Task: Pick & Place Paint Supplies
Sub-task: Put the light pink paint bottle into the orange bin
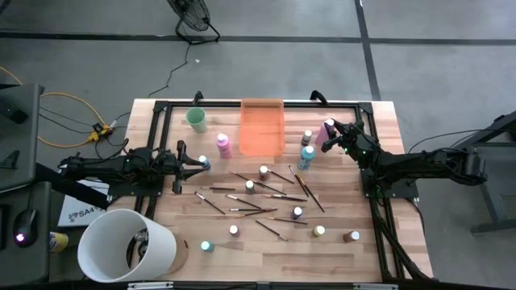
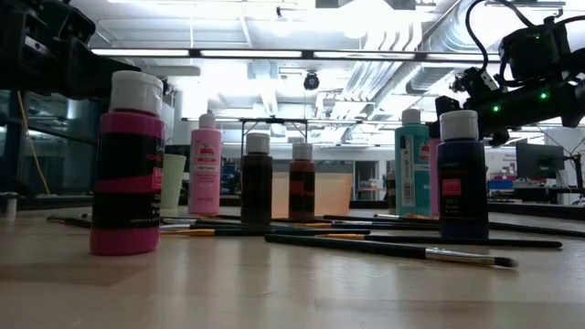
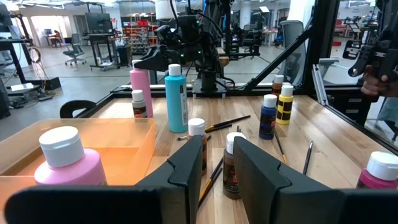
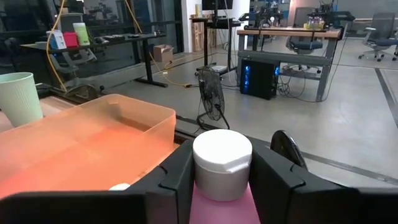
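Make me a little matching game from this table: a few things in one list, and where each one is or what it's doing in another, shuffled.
Things:
1. orange tray
2. green cup
3. right gripper
4. brushes

Descriptions:
A. lying flat, scattered over the middle of the table
B. closed around a pink bottle with a white cap
C. standing left of the tray, at the far edge
D. at the far middle of the table

Pairs: 1-D, 2-C, 3-B, 4-A

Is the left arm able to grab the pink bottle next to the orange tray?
Probably yes. The left gripper is open, and the pink bottle stands close ahead beside the orange tray, nothing between.
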